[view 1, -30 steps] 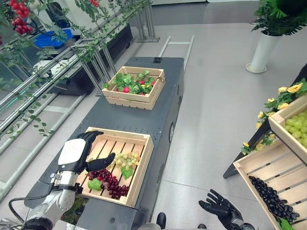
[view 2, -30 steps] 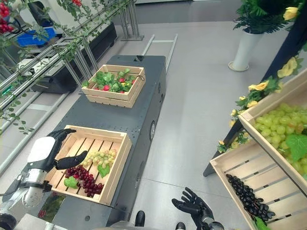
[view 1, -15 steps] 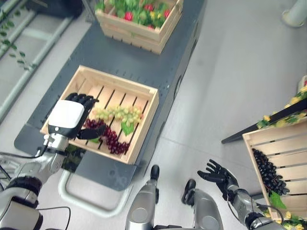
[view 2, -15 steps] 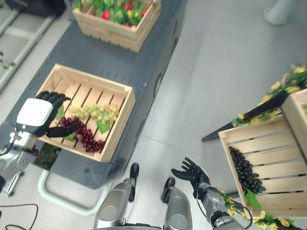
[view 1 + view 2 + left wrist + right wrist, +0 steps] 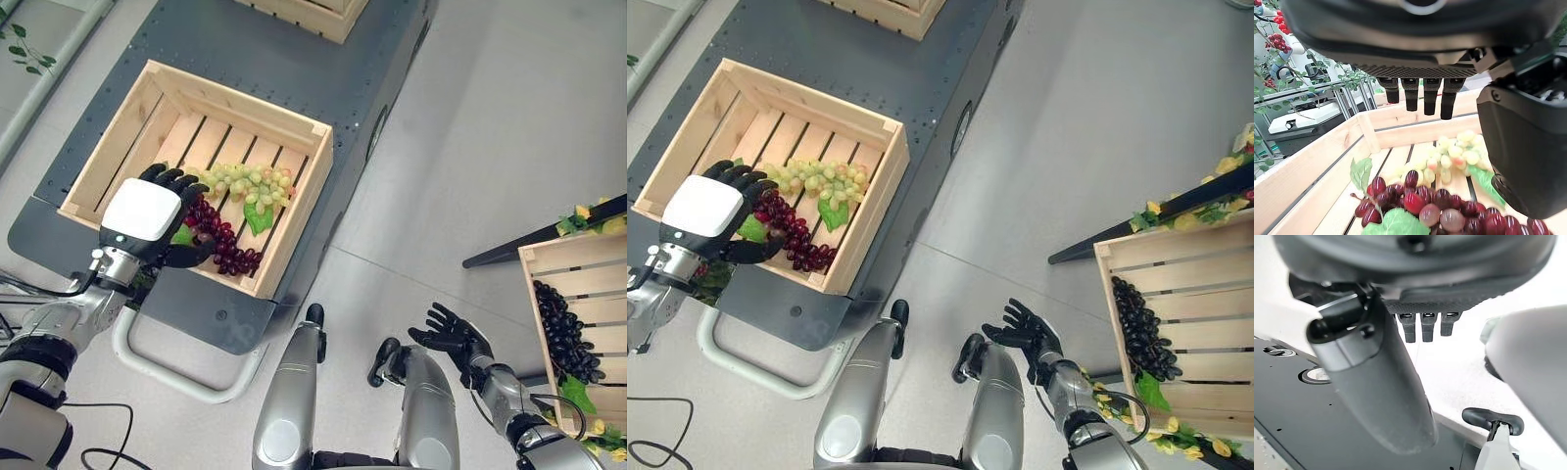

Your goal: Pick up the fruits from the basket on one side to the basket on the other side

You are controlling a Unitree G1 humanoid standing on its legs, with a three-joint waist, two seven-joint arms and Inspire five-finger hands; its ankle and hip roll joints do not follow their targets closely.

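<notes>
Hovering over the red grape bunch (image 5: 227, 245) in the wooden crate (image 5: 294, 125), the left hand (image 5: 147, 217), fingers part-curled but empty, must next close on it; the right hand (image 5: 453, 335) idles, splayed.

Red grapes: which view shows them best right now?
Left wrist view: the red grapes sit close and unblocked below the left robot hand. In both eye views the hand covers part of the bunch.

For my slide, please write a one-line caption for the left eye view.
Left hand poised, fingers apart, over dark red grape bunch beside pale green grape bunch in slatted wooden crate.
</notes>
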